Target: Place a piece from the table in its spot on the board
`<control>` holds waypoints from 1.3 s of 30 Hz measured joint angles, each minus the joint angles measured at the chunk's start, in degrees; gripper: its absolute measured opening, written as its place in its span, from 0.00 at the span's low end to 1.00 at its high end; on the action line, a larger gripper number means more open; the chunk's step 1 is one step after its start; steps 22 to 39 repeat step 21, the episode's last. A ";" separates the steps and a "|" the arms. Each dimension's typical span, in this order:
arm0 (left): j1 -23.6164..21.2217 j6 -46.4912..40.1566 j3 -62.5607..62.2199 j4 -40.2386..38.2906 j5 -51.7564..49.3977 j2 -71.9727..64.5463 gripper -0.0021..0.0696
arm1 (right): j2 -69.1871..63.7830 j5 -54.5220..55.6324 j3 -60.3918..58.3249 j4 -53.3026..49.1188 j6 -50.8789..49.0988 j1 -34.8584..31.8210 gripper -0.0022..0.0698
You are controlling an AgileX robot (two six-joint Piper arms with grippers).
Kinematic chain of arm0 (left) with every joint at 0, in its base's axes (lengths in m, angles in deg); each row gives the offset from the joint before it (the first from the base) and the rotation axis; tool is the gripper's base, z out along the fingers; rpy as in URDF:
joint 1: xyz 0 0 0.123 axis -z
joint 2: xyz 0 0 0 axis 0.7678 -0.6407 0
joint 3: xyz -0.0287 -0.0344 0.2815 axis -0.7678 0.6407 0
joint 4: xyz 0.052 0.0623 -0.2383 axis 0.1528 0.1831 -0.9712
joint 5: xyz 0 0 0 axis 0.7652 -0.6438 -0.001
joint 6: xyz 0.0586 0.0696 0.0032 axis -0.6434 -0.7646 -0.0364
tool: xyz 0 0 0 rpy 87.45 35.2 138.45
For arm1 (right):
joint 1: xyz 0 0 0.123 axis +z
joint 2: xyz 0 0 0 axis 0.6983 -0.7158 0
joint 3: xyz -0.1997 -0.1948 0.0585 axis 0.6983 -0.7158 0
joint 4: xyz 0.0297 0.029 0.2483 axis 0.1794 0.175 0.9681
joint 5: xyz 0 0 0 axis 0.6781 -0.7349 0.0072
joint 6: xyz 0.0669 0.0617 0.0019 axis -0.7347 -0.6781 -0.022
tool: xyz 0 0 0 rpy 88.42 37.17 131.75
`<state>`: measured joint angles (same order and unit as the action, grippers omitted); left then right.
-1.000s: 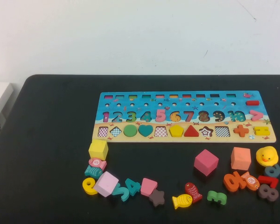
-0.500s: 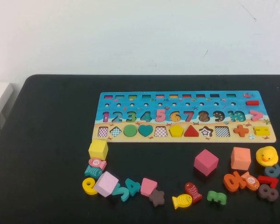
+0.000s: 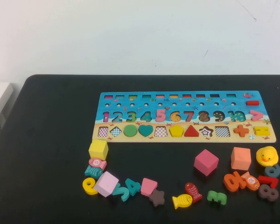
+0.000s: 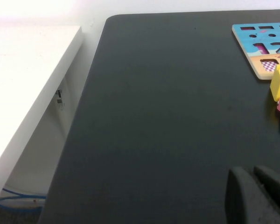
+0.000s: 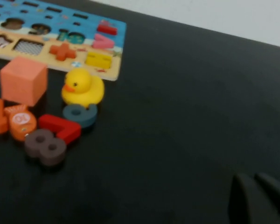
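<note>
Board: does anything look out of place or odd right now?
Nothing stands out. The yellow pentagon is seated in the board, and the loose pieces lie scattered on the table. The left gripper and right gripper hover shut over bare table at its sides.

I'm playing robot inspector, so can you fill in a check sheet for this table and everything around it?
Surface: black table, carrying the board and toys.
Job's things: yellow pentagon already sits in its place on the board.
Clutter: cubes, numbers, fish and a duck lie loose in front of the board.
Grippers: left gripper shut, holding nothing, well above the table's left part. Right gripper well above the table's right part, on the duck's side.
Cables: blue cable under the white side table.
Surroundings: white wall behind the table.
</note>
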<state>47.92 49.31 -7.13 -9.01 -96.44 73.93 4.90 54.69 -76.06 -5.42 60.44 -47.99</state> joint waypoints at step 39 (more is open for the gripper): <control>0.00 -0.13 0.00 -0.22 0.00 0.00 0.03 | 0.00 -0.91 0.05 -9.17 -18.57 0.00 0.06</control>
